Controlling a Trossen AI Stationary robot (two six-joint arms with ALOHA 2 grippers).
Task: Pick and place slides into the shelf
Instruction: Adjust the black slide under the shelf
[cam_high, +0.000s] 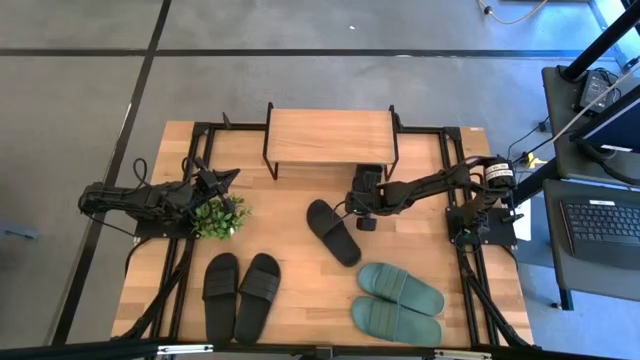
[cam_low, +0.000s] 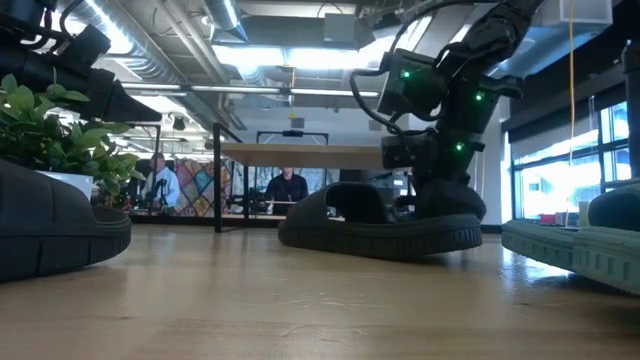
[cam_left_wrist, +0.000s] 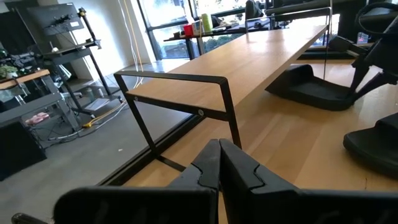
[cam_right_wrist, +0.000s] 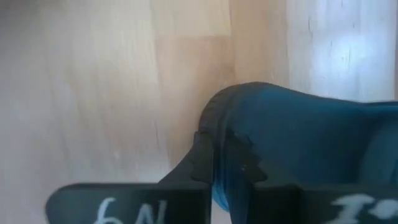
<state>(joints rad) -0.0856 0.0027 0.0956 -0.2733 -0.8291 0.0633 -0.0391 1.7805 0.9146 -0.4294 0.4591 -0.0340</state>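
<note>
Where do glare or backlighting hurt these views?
Low view: bright windows and ceiling lights behind turn the black slide into a dark silhouette. Right wrist view: glare whitens the table beside that slide, which is pinched in the right hand. High view: evenly lit, only soft shadows by the shelf. Left wrist view: bright windows beyond, tabletop readable.

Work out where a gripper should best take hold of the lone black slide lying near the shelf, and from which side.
Probably the rim at the heel end of the lone black slide, approached from above: the sole lies flat on the table, but its raised rim at the heel offers an edge to pinch. The right gripper is there, shut on that rim; the left gripper waits above the plant.
</note>
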